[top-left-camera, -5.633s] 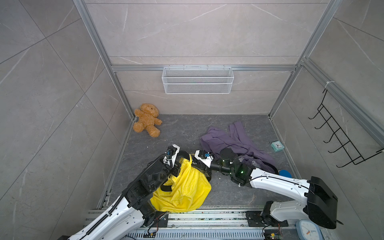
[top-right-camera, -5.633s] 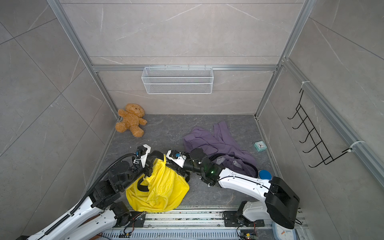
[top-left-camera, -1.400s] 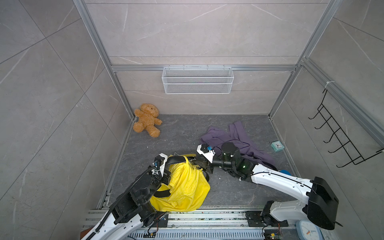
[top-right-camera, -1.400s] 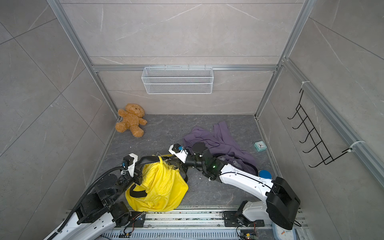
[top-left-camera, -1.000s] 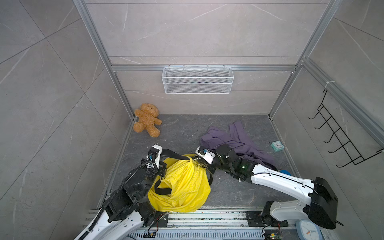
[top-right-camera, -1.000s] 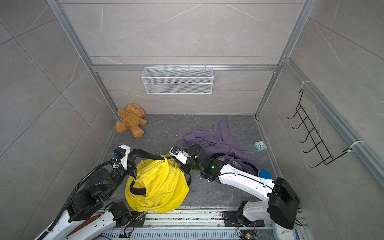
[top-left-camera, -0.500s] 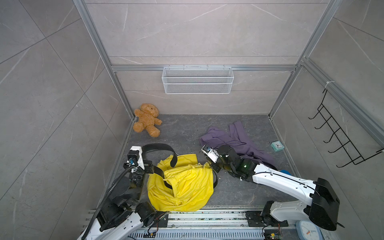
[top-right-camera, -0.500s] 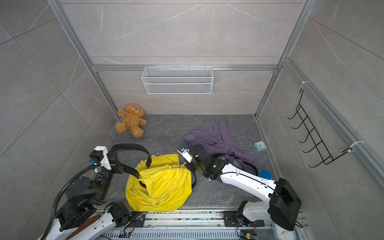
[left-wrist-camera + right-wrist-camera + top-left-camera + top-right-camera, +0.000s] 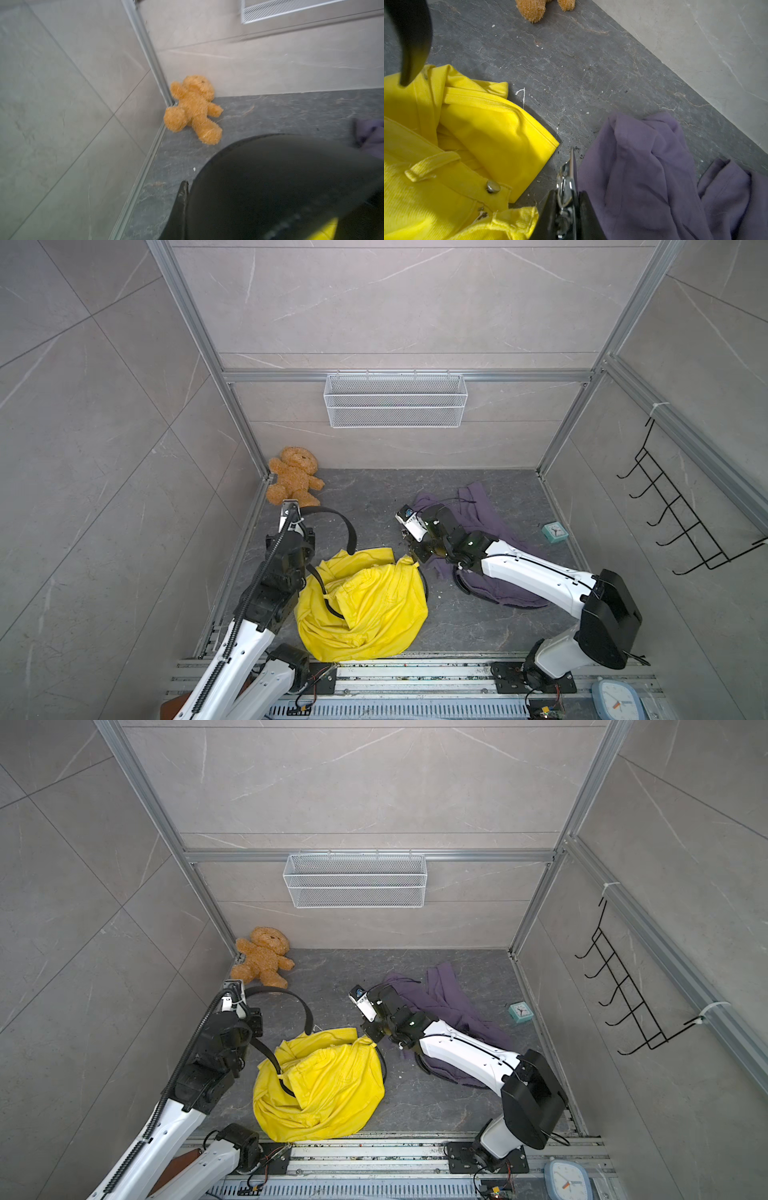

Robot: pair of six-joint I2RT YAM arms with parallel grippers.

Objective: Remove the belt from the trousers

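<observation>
Left gripper [image 9: 298, 519], jaws shut on the black belt [image 9: 332, 514], holds the strap arched clear of the floor, presumably to draw it from the loops; right gripper [image 9: 566, 197], jaws narrowly pinching the buckle [image 9: 566, 180], steadies that end beside the yellow trousers [image 9: 374, 605], through which the belt's middle runs.

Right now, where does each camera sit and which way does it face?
Top views: high behind the robot, looking down at the floor; left claw grips the belt, right claw pinches the buckle beside the trousers.
Left wrist: lifted off the floor, facing the corner teddy bear; one finger shows.
Right wrist: low over the floor, facing trousers and purple garment; its claw pinches the buckle.
Shared: both wrist views catch bear, belt and trousers.
</observation>
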